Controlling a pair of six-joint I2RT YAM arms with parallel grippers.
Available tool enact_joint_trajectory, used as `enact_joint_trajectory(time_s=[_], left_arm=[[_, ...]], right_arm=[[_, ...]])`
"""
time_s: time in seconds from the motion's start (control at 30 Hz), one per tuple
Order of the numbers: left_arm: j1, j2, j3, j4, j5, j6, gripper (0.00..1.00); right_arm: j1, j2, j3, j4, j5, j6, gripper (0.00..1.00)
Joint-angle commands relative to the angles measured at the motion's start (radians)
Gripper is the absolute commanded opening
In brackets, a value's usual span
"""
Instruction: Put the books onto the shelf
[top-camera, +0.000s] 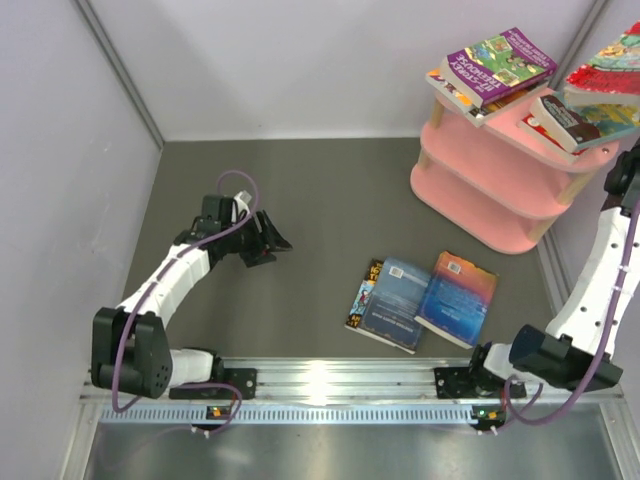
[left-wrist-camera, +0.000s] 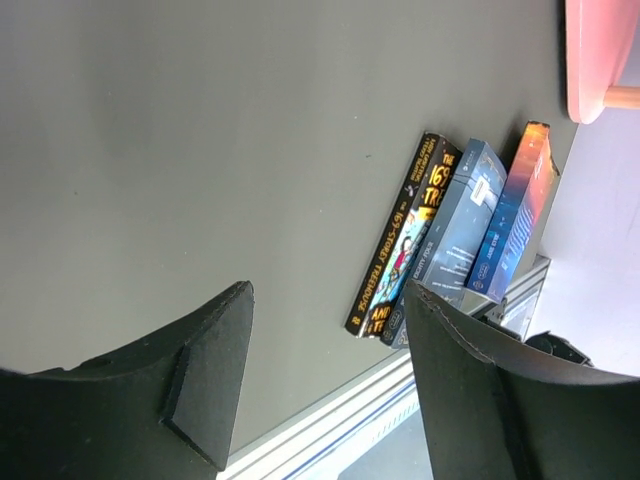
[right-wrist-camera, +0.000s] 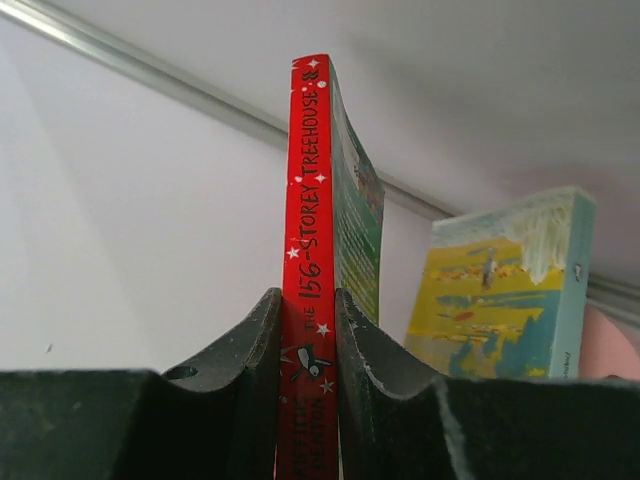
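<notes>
And there it was: the right gripper (right-wrist-camera: 310, 300) was clamped on the spine of a red paperback (right-wrist-camera: 306, 180) lettered "156-Storey Treehouse", which stood on edge between the dark fingers. From above, that book hung at the far right, over the end of the pink three-tier shelf (top-camera: 470, 215) with its oval boards and pale wooden posts. Whether it touched the top board, I could not tell.

The top board was already carrying a load. At its left end a purple paperback with cartoon panels (top-camera: 500, 58) lay flat on a second thin book (top-camera: 452, 88), whose orange-and-white edge poked out beneath. Near the right end lay a yellow-and-teal paperback (top-camera: 592, 120), just beside the held one.

On the dark grey table (top-camera: 300, 180), three books lay together between the shelf and the arm bases. A black-and-yellow paperback (top-camera: 362, 290) sat mostly under a grey-blue paperback (top-camera: 395, 302). A blue-and-orange paperback (top-camera: 457, 295) touched that one's right edge.

Over on the left, the left gripper (top-camera: 262, 240) was released, its jaws wide apart with nothing between them. It hung low over the table, well apart from the three books.
</notes>
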Motion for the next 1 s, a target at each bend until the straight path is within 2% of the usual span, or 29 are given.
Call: enact_joint_trajectory(time_s=[0.0,0.03,0.1,0.13,0.17,0.33,0.67,0.7,0.73,0.77,0.83,0.9,0.97], left_arm=[[0.0,-0.051,-0.026,0.025,0.01,-0.002,0.66],[0.0,-0.06,-0.039,0.027,0.012,-0.004,0.66],[0.0,-0.063,-0.05,0.036,0.015,-0.004,0.66],[0.0,-0.059,-0.055,0.038,0.016,-0.004,0.66],[0.0,-0.057,-0.055,0.036,0.018,-0.002,0.66],[0.0,-0.04,-0.036,0.033,0.018,0.005,0.66],[0.0,0.006,-0.027,0.051,0.026,0.001,0.65],[0.0,0.01,-0.024,0.054,0.027,0.001,0.66],[0.0,0.021,-0.024,0.059,0.032,-0.001,0.65],[0.0,0.024,-0.023,0.064,0.033,-0.002,0.65],[0.0,0.038,-0.015,0.065,0.035,-0.004,0.65],[0.0,0.048,-0.01,0.068,0.038,-0.004,0.65],[0.0,0.055,-0.007,0.07,0.041,-0.004,0.65]], right_arm=[[-0.028,-0.032,-0.068,0.234,-0.07,0.172,0.0],[-0.042,-0.043,-0.167,0.292,-0.082,0.215,0.0],[-0.064,-0.069,-0.293,0.518,-0.148,0.302,0.0],[-0.074,-0.072,-0.397,0.572,-0.157,0.383,0.0],[-0.074,-0.076,-0.434,0.628,-0.156,0.41,0.0],[-0.076,-0.098,-0.563,0.686,-0.116,0.45,0.0],[-0.079,-0.161,-0.596,0.627,-0.133,0.357,0.01],[-0.079,-0.161,-0.591,0.625,-0.157,0.332,0.07],[-0.081,-0.161,-0.589,0.622,-0.168,0.32,0.24],[-0.082,-0.162,-0.588,0.621,-0.182,0.3,0.31],[-0.084,-0.159,-0.582,0.613,-0.196,0.281,0.39],[-0.084,-0.152,-0.573,0.593,-0.206,0.263,0.4],[-0.085,-0.144,-0.566,0.575,-0.208,0.254,0.35]])
